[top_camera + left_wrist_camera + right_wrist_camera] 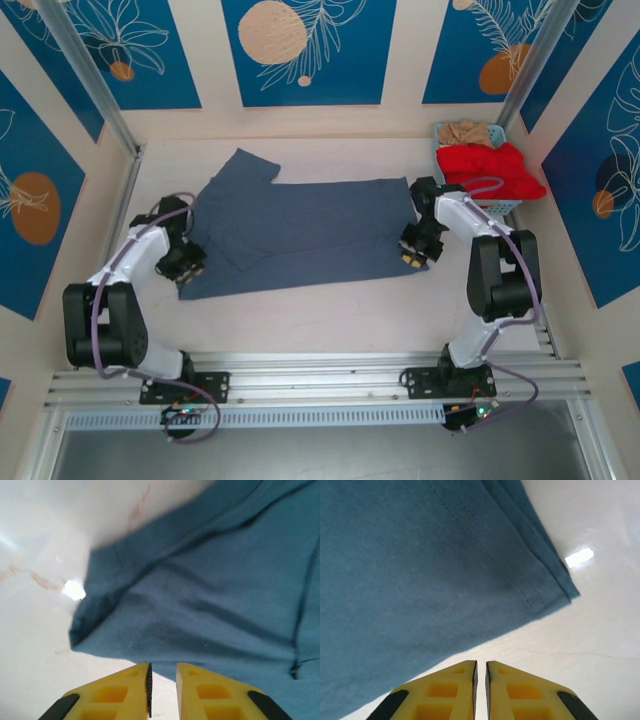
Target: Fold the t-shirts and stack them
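While the slate-blue t-shirt (300, 235) lies spread flat across the middle of the table (330, 310), I hold one set of fingers at each of its near corners. From the top camera, my left fingers (185, 262) sit low at the shirt's near-left corner, toward the left edge of the table. My right fingers (413, 250) sit low at its near-right corner, toward the right edge. One sleeve points out toward the far-left corner, and a fold line runs across the cloth near its left side. Through my left wrist camera, the left fingers (163, 666) are drawn almost together with a slim gap between them and nothing in it. The blue t-shirt (210, 595) begins just ahead of their tips, its rounded corner resting on the glossy white table (35, 540). Through my right wrist camera, the right fingers (481, 662) are closed to a thin slit and grip nothing. The hemmed corner of the t-shirt (410, 565) lies just beyond them, two layers showing at its edge, with bare table (600, 630) on the right. At the far-right corner of the table stands a light-blue mesh basket (510, 205), with a red t-shirt (490, 165) heaped over its rim and a beige t-shirt (470, 132) behind that.
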